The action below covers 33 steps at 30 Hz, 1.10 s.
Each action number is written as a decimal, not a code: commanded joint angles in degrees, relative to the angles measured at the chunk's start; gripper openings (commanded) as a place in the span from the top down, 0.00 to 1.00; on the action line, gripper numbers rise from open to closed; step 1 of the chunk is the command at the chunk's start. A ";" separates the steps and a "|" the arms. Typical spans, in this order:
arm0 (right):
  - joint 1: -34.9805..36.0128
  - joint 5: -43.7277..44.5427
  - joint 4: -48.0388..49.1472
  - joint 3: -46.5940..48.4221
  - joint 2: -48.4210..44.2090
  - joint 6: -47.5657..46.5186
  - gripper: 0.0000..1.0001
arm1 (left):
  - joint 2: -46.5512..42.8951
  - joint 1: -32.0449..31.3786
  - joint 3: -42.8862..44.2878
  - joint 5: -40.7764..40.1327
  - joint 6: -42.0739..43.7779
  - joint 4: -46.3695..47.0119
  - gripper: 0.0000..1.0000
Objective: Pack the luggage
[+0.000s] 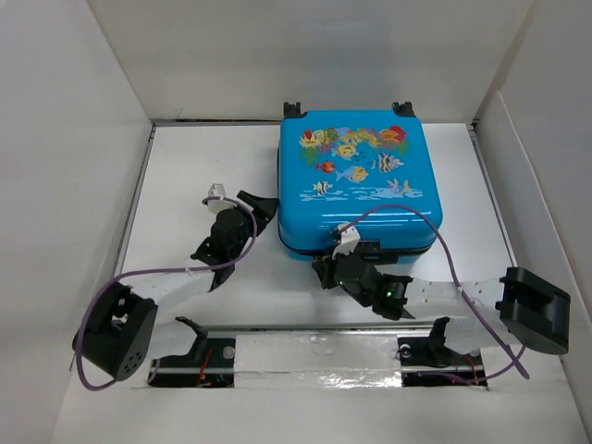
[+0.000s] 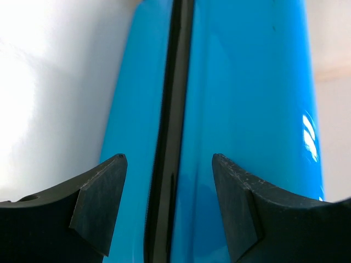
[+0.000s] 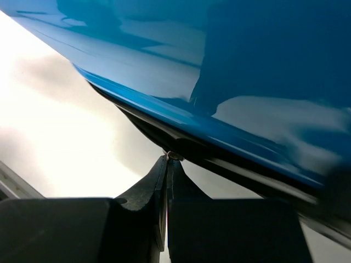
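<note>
- right gripper (image 3: 168, 160), fingers pressed together, tips at the luggage (image 1: 361, 185) front seam (image 3: 230, 164)
- left gripper (image 2: 169, 160), jaws apart, facing the luggage's left-side seam

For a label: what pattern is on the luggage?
Luggage: colourful fish and coral on bright blue; top external view.

top external: high, near edge, looks down on worktop (image 1: 185, 185) | 2 wrist views: very close, facing luggage (image 2: 247, 109) seam | shared: luggage
</note>
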 commanded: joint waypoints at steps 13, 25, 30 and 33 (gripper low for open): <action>8.01 -12.77 -4.17 17.45 9.44 -12.88 1.00 | -1.16 -5.60 8.95 25.24 8.53 -6.80 0.32; 0.38 -12.23 -0.99 -5.89 -20.19 -6.82 1.00 | -11.16 -4.02 7.38 7.16 5.73 -7.68 0.20; -4.11 -13.30 -13.90 -8.56 -37.63 -6.21 1.00 | -8.72 -0.42 12.38 1.61 8.09 -8.82 0.13; -5.53 -11.80 -22.61 -9.17 -47.48 -4.81 1.00 | -1.44 3.44 18.09 3.36 8.98 -8.38 0.10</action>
